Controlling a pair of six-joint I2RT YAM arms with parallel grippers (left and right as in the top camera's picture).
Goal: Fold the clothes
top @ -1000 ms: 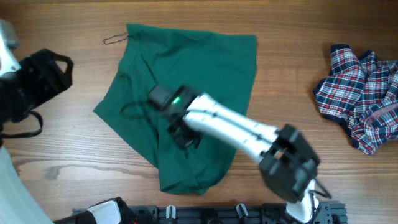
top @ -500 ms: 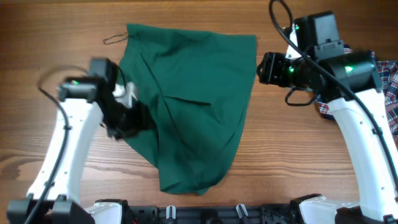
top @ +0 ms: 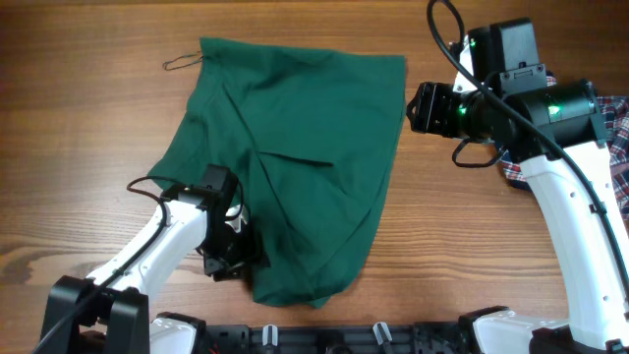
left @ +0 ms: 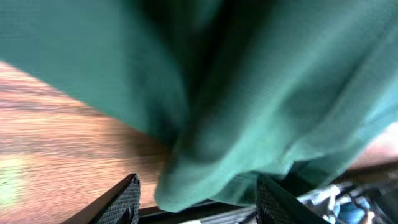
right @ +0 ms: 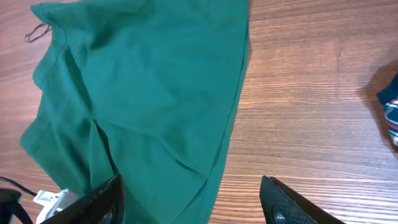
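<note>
The dark green garment [top: 295, 147] lies spread on the wooden table, its thin cord loop [top: 182, 61] at the top left corner. My left gripper [top: 239, 261] is low at the garment's lower left hem. In the left wrist view its fingers [left: 124, 202] stand wide apart and open, with the green hem [left: 205, 180] bunched between them, not pinched. My right gripper [top: 411, 106] hovers open beside the garment's upper right edge. Seen from the right wrist, that gripper [right: 196, 202] looks down on the cloth's right edge [right: 233, 118]. The plaid garment [top: 619, 118] lies at far right, mostly behind the right arm.
A black rail [top: 324, 339] runs along the table's front edge, just below the green hem. Bare wood [top: 88, 128] lies left of the garment and between it and the plaid one [right: 298, 93]. The left arm's cable [top: 147, 184] loops by the cloth's left edge.
The right arm left the garment's middle and rose to the upper right, where it has held still since, jaws open. The left arm slid from the left edge down to the lower hem.
</note>
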